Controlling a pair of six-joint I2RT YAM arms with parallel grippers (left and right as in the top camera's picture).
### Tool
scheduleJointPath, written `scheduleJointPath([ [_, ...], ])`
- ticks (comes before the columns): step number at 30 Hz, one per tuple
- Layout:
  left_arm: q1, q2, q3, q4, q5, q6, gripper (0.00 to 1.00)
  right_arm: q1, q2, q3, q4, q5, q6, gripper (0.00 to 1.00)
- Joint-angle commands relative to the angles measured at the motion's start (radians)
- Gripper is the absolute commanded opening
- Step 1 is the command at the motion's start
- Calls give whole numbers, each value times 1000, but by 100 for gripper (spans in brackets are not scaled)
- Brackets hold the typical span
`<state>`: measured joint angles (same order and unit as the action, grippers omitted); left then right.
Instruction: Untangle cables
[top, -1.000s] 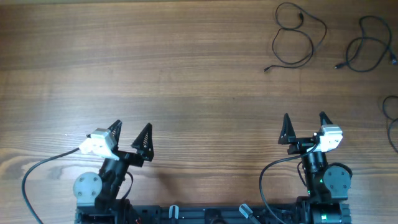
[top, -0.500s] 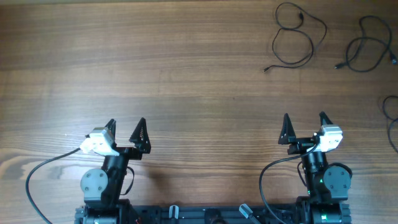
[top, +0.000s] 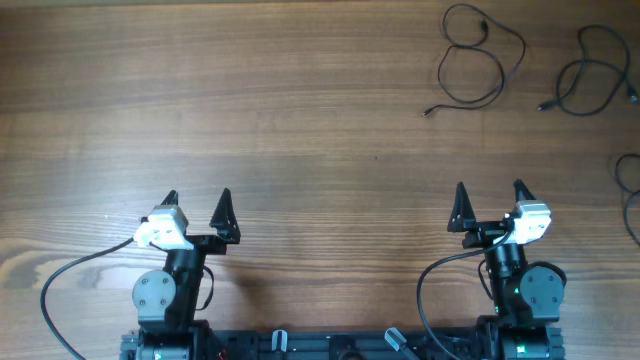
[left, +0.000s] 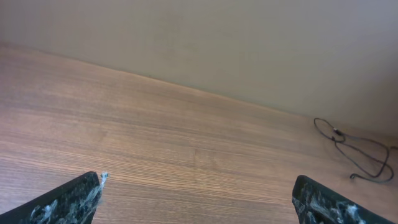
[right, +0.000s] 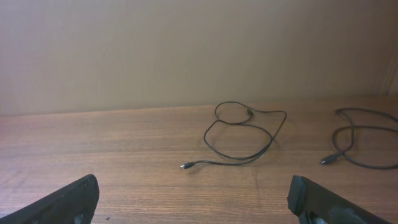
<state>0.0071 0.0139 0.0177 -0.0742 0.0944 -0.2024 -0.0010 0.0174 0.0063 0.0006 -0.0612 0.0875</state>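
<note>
Three thin black cables lie apart at the table's far right. One looped cable (top: 478, 62) lies furthest left and also shows in the right wrist view (right: 244, 138) and the left wrist view (left: 351, 148). A second cable (top: 592, 72) lies to its right, seen in the right wrist view (right: 360, 144). A third cable (top: 628, 190) is cut off by the right edge. My left gripper (top: 197, 201) is open and empty near the front left. My right gripper (top: 490, 195) is open and empty near the front right, well short of the cables.
The wooden table (top: 300, 120) runs wide and bare across the left and middle. A plain beige wall (right: 186, 50) stands behind its far edge. The arm bases and their black leads (top: 60, 290) sit at the front edge.
My left gripper has swung left and straightened, now pointing squarely away from the front edge. The right arm and the cables have not moved.
</note>
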Motion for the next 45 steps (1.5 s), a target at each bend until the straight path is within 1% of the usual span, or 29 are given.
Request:
scheduleJointPath([
  [1,2,-11,-12,4,-7,39,100,-3,-14,-2,3,16,-9,100],
  [36,3,-7,-12,4,-9,46,100,-3,-14,-2,3,16,-9,100],
  [37,3,-7,-12,5,0,75,100,-3,-14,-2,3,16,-9,100],
  [39,3,-7,-12,8,44,183,100,-3,-14,-2,2,16,-9,100],
  [40,3,-7,-12,10,50,212,100,-3,-14,-2,2,16,-9,100],
  [45,3,-3,-12,10,43,225,100,-3,-14,-2,2,16,-9,100],
])
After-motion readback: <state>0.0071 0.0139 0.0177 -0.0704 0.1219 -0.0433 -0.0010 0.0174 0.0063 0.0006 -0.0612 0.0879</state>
